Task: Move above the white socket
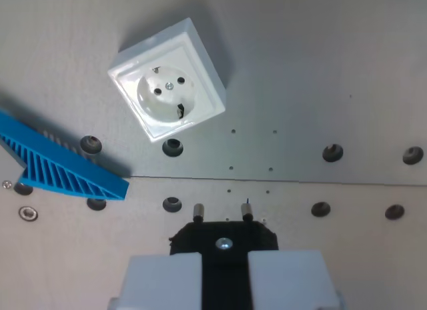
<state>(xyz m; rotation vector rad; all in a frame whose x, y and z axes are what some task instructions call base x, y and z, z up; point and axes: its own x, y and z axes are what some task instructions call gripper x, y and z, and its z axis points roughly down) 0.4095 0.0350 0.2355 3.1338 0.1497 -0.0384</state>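
Your table is a pale metal plate with rows of bolt holes and a seam running across it; no edge or corner of it shows, so places can only be given against that seam and the holes. On the far side of the seam sits the white socket, rotated on the plate, its round face with two pin holes turned up toward the camera. Just beside it, toward the wrist view's left, a blue ribbed wedge lies across the seam, apart from the socket.

Your end effector is at the bottom of the view, its pale fingers clamped on a black plug whose two pins point forward.

Judged from this, the move is only part done: the socket lies ahead and to the left of the pins, not beneath them. You have that offset left to close.
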